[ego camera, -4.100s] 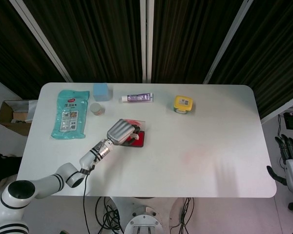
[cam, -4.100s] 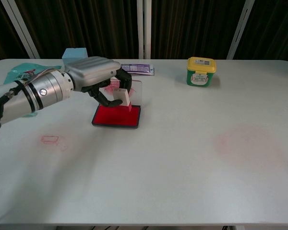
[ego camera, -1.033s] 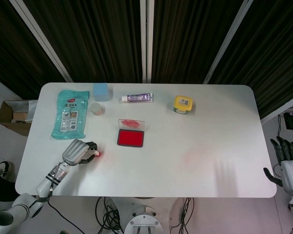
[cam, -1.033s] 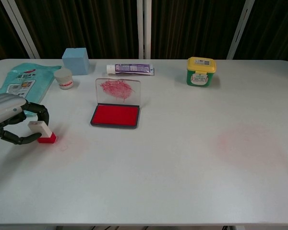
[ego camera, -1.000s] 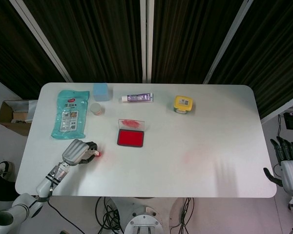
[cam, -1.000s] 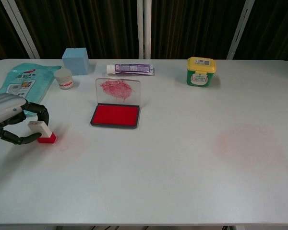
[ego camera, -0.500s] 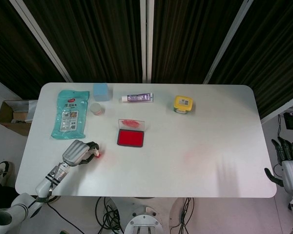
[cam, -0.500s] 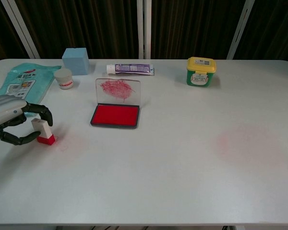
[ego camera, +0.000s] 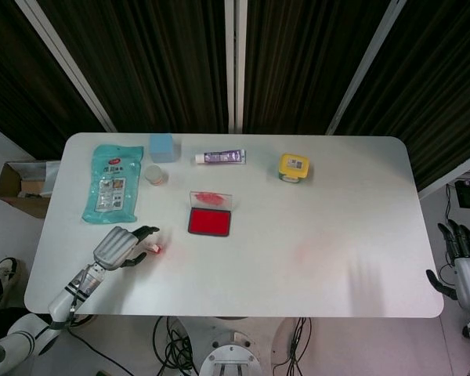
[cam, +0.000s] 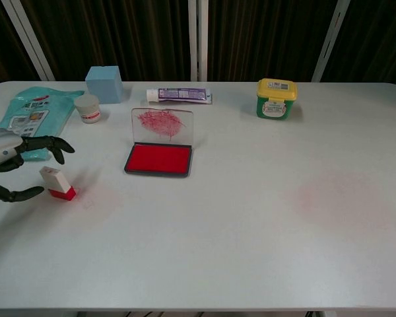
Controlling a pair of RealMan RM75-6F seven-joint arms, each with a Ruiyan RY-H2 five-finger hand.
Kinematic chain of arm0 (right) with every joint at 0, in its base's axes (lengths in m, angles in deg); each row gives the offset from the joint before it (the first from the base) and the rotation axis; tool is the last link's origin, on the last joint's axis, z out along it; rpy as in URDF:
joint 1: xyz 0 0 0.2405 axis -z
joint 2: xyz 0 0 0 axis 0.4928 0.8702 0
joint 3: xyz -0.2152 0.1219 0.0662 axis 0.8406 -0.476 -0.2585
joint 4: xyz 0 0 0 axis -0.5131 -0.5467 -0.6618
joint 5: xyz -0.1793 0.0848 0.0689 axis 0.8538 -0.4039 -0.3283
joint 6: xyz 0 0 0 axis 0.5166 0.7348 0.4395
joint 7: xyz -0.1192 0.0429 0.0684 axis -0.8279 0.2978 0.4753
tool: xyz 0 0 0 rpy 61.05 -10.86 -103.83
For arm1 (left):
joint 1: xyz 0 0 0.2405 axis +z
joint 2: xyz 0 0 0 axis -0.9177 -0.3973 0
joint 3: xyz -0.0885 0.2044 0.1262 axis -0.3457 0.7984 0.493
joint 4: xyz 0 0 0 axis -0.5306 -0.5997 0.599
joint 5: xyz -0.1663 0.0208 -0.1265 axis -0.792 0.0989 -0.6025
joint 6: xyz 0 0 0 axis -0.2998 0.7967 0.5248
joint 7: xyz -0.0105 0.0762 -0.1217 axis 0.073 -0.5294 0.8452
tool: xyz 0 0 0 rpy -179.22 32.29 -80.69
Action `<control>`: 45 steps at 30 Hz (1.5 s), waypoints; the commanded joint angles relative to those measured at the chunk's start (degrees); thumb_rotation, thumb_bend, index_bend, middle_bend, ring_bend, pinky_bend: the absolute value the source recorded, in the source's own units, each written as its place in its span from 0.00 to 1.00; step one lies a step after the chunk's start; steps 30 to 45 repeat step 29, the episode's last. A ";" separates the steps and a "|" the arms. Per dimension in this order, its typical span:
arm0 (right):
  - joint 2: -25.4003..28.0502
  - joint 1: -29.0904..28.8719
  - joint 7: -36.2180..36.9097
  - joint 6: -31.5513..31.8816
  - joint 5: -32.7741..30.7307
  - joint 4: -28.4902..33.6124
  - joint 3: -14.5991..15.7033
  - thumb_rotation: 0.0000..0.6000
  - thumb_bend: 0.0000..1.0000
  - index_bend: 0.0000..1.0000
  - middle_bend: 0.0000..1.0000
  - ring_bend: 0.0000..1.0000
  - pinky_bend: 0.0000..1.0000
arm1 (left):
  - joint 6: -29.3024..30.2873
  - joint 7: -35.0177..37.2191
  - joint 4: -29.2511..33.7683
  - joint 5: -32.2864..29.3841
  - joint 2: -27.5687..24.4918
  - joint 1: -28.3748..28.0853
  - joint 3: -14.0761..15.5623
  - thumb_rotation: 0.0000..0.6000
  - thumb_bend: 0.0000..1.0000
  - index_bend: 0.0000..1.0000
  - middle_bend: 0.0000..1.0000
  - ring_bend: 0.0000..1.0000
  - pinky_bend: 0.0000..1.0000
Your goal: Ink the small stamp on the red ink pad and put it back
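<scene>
Leaning to the left on the counter (cam: 251, 218), the small stamp (cam: 57, 183) is sitting well left of the red ink pad (cam: 158, 159). The left hand (cam: 6, 165) is hovering just beside it, fingers (cam: 49, 143) spread and holding nothing. The right hand (ego camera: 464, 262) is hanging off the counter's edge, fingers apart.

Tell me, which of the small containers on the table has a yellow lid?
The green tub near the table's back right; the small round jar beside the blue cube is white.

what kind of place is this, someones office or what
More likely a robot test lab than an office: a bare white table against dark curtains, loose cables on the floor beneath, and a robot left hand by a small stamp.
</scene>
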 commanded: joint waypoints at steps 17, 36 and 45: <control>-1.01 0.16 1.06 1.45 1.17 -0.98 -0.23 1.00 0.18 0.00 0.00 0.00 0.00 | 12.86 -9.62 29.09 -10.32 -28.58 13.52 -6.77 0.00 0.11 0.09 0.08 0.08 0.21; -1.29 0.20 0.86 1.50 2.06 -1.62 0.35 1.00 0.18 0.00 0.00 0.00 0.00 | 9.37 -11.49 33.02 -10.05 -33.03 14.56 -6.16 0.00 0.11 0.09 0.08 0.08 0.21; -1.29 0.20 0.86 1.50 2.06 -1.62 0.35 1.00 0.18 0.00 0.00 0.00 0.00 | 9.37 -11.49 33.02 -10.05 -33.03 14.56 -6.16 0.00 0.11 0.09 0.08 0.08 0.21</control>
